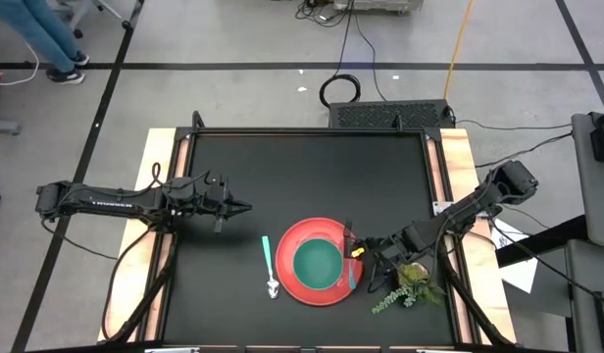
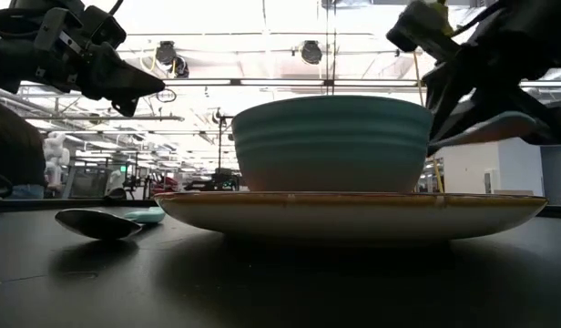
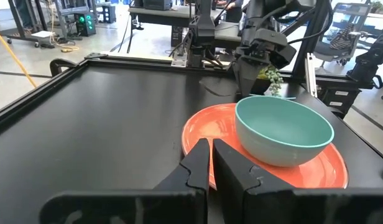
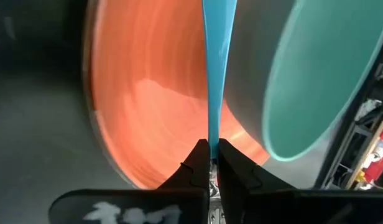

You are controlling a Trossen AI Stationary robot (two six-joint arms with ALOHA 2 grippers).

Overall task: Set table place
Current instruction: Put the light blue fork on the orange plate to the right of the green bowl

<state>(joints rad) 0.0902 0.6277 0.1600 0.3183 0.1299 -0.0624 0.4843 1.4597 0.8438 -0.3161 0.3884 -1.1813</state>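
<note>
The red plate (image 1: 287, 245) lies flat on the black table (image 1: 233, 157), near the front edge. A green bowl (image 1: 317, 263) stands on its middle. A teal-handled spoon (image 1: 269, 267) lies on the table just left of the plate. My right gripper (image 1: 364, 257) is at the plate's right rim, shut on a teal-handled utensil (image 1: 353, 275). I cannot tell what kind of utensil it is. My left gripper (image 1: 245, 207) hangs shut and empty above the table, left of and beyond the plate. My right gripper pinches the utensil's teal handle (image 4: 212, 134) between its two fingers. It comes slanting down from the table's right side. The handle runs on from the fingertips in line with them, over the plate (image 4: 142, 112) beside the bowl (image 4: 316, 74). The low view shows the handle (image 2: 485, 132) held above the plate's rim.
A green plant sprig (image 1: 408, 289) lies on the table at the front right, under my right arm. Light wood strips (image 1: 457, 167) border the table's left and right sides. The far half of the tabletop shows bare black surface.
</note>
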